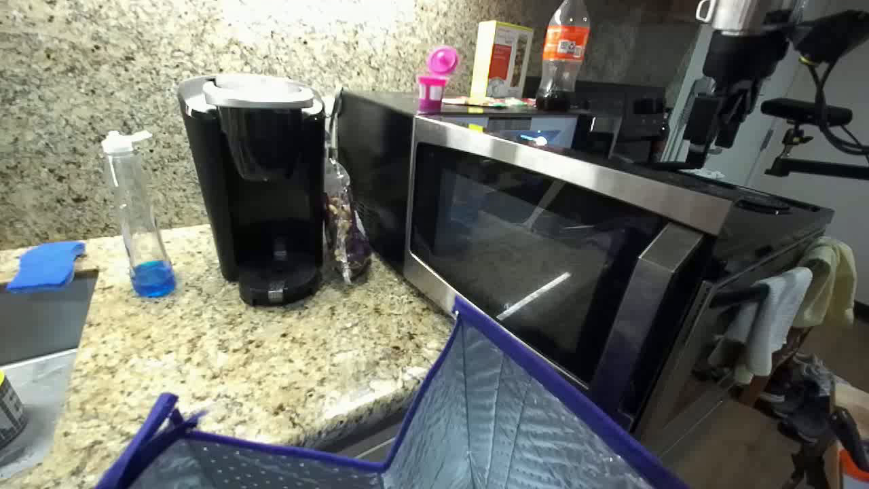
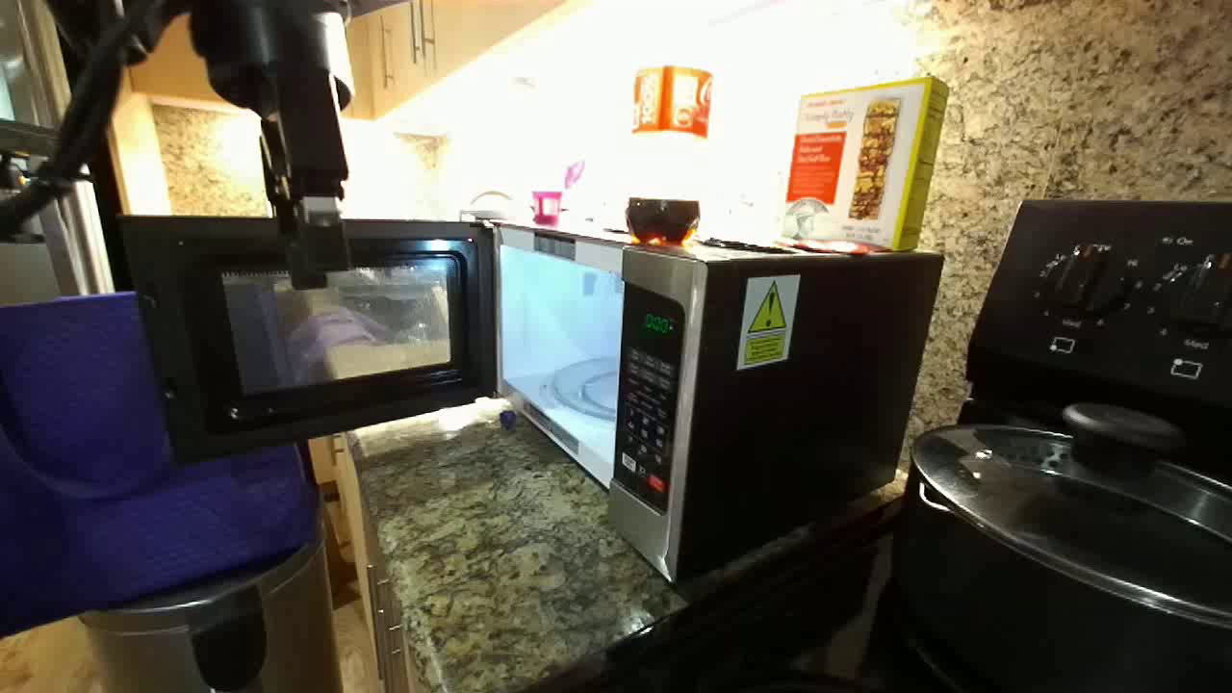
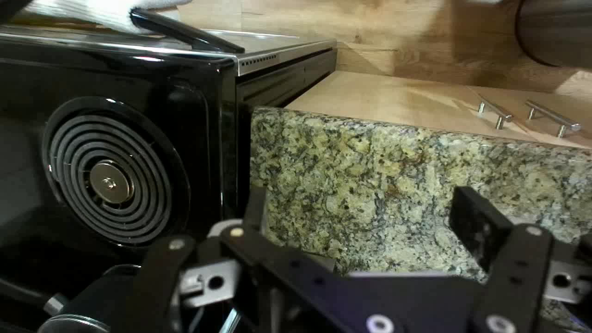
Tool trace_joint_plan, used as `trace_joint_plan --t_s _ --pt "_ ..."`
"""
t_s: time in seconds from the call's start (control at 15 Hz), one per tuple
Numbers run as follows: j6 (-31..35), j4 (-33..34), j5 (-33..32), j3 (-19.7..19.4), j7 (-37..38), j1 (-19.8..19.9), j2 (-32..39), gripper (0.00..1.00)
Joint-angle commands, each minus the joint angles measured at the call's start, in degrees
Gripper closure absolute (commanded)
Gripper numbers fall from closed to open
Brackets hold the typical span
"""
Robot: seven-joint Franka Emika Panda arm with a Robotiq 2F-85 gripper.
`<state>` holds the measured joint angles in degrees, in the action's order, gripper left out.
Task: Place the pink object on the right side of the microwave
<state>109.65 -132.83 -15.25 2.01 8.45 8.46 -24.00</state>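
The pink object [image 1: 431, 92] is a small magenta cup with its round lid raised. It stands on top of the microwave [image 1: 375, 156], near the front edge at the hinge side, and also shows in an exterior view [image 2: 547, 207]. The microwave [image 2: 799, 423] has its door [image 2: 472, 327] swung open, with the lit inside and glass turntable showing. My gripper [image 2: 313, 265] points down in front of the microwave, apart from the pink object, and also shows in an exterior view [image 1: 703, 146]. In the wrist view the jaws [image 3: 363, 217] are open and empty above the granite counter.
An orange-labelled bottle [image 1: 567, 44] and a snack box [image 1: 502, 61] stand on the microwave. A coffee maker [image 1: 271, 156] is beside it. A purple bag [image 2: 164, 539] is near the open door. A lidded pot [image 2: 1049, 568] and a coil burner [image 3: 111, 180] are on the stove.
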Motion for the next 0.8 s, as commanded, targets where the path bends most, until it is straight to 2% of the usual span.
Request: trace_joint_plan --t_s 0.0,0.27,0.4,0.6,0.73 --pt "-0.3 0.1 -0.4 -1.0 0.3 -1.1 0.0 0.00" --pt "0.0 0.9 -1.7 -0.8 -0.5 -1.2 0.3 0.00" --pt "0.6 3.1 -5.8 -0.6 -4.2 -1.7 1.2 0.00" --pt "-1.3 11.0 -9.3 -0.7 -11.1 -3.3 5.5 0.00" --pt "-2.1 17.4 -9.0 -1.0 -16.7 -4.9 9.5 0.00"
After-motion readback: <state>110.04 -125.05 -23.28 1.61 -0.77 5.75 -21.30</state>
